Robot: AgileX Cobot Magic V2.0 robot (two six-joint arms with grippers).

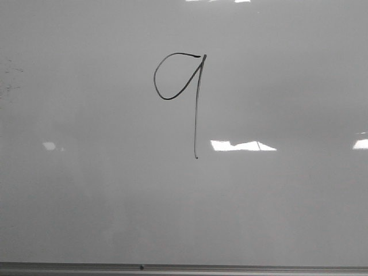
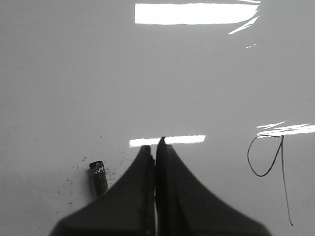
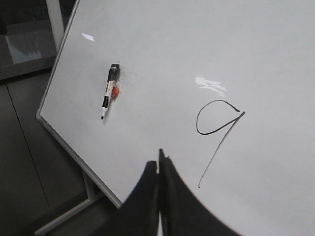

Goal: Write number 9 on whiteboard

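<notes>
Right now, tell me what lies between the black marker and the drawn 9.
Only bare glossy whiteboard between the black marker and thin black-line 9, per right wrist view.

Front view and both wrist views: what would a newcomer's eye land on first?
The thin black marker-line number 9, drawn slightly above the middle of the large glossy grey-white whiteboard. Next, the black-and-white marker pen lying uncapped near the board's edge, shown in the right wrist view, while both grippers, left and right, are shut and empty.

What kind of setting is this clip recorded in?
Probably an indoor lab or office. A large whiteboard lies flat, bearing a drawn 9 and a marker. Bright rectangular ceiling-light reflections show on it, and dark cabinet-like panels stand beside it.
</notes>
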